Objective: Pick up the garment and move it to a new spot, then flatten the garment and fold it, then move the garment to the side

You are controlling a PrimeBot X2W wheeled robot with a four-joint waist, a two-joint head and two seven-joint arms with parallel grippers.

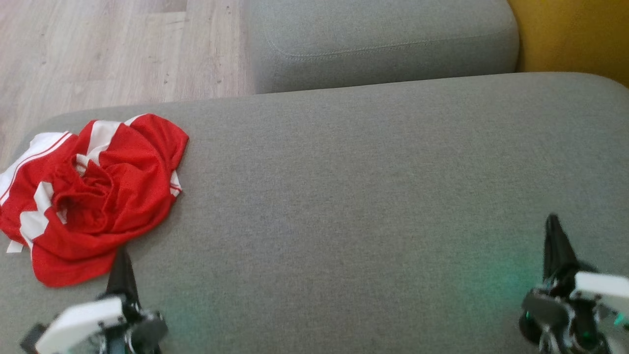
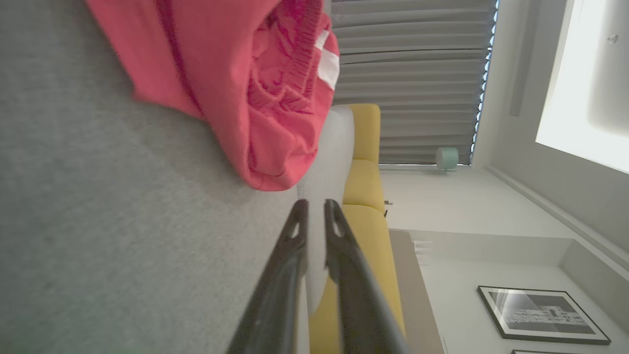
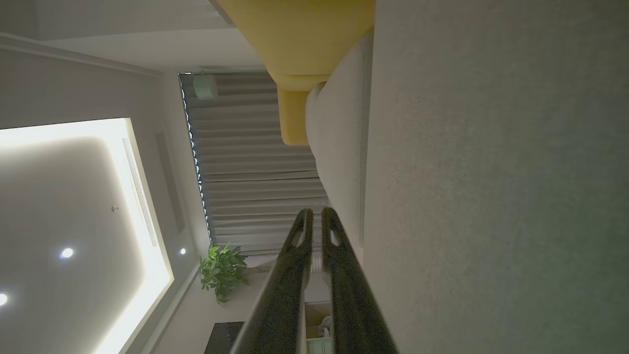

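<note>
The red-and-white garment (image 1: 93,196) is heaped, crumpled, at the left end of the grey cushion (image 1: 344,196), not yet picked up. The left gripper (image 1: 122,255) is moving over the cushion's near-left part, fingers pressed together and empty, apparently bound for the grasp. The right gripper (image 1: 553,221) is moving likewise near-right, kept clear.

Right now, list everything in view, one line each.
garment: one, red and white, crumpled at the big cushion's left end.
big cushion: one, grey, before the robot.
small cushion: one, grey, behind the big one.
sofa: one, yellow, far right corner.
floor: pale wood, far left.
blinds: one set, grey, far wall.
framed picture: one, black frame, on a wall.
plant: one, green, by the blinds.
left gripper: dark, fingers together, just short of the garment.
right gripper: dark, fingers together, over bare cushion.
</note>
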